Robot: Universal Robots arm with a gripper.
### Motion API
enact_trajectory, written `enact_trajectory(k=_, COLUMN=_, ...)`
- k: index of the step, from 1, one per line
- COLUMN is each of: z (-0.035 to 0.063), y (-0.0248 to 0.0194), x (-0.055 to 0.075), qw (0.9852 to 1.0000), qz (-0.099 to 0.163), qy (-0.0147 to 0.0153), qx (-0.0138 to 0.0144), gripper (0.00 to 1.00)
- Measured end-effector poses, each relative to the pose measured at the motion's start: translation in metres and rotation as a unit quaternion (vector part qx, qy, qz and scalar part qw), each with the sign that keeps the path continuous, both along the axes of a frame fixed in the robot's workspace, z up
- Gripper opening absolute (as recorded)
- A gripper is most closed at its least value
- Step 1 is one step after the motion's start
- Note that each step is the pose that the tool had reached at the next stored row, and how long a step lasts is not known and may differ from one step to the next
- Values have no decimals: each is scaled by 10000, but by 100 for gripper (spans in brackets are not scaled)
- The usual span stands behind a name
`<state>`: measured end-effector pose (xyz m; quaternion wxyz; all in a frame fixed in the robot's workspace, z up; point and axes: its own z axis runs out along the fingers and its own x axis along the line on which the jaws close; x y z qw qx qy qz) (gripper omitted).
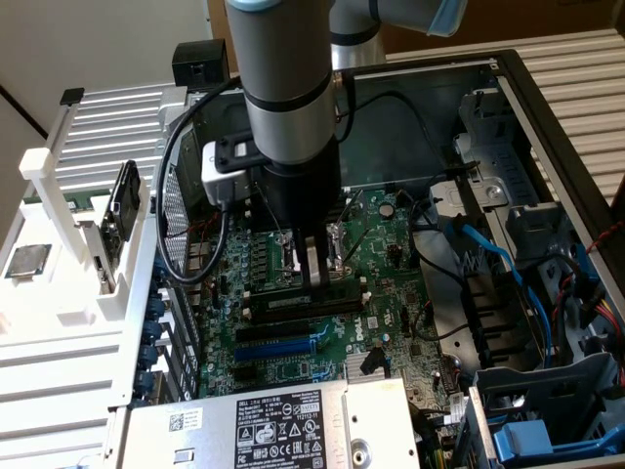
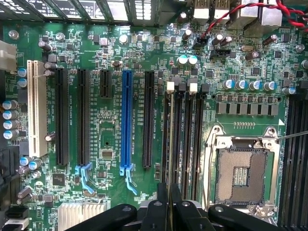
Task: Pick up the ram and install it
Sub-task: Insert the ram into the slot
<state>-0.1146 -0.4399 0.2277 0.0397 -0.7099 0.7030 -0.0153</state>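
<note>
1. Misalignment is the main risk. The ram (image 1: 293, 307) stands on its long edge along one of the black memory slots (image 2: 187, 139) beside the empty processor socket (image 2: 240, 175). If its ends or notch sit slightly off the slot's channel, pressing down could jam it or bend the thin board.
2. Uneven seating is a second risk. The hand (image 1: 314, 278) grips near the stick's middle, so one end could sink deeper than the other and leave a white end clip (image 2: 169, 86) unlatched. Whether the clips are latched cannot be told.
3. Neighbouring slots lie just beside the one in use, so a small sideways slip could land the stick's edge on a slot wall or scrape the motherboard (image 2: 110, 159).
4. Hand state: it is pressed nearly together and appears to pinch the ram's thin top edge. In the wrist view a narrow line runs between the two dark tips and on along the slot.
5. Appearance: the ram is a long, narrow, thin stick, about as long as its slot. In the exterior view it reads mostly dark, with chips along its face, and its green board is hard to make out.
6. Position: it sits inside the open computer case (image 1: 547, 107) under the arm, between the socket and the blue expansion slot (image 2: 126, 120), parallel to both.
</note>
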Motion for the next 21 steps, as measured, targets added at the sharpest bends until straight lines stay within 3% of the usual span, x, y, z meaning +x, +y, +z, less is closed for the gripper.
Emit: enact_trajectory(k=21, z=-39, y=0, x=-4, qw=10000, qz=1, qy=0, qx=0, gripper=13)
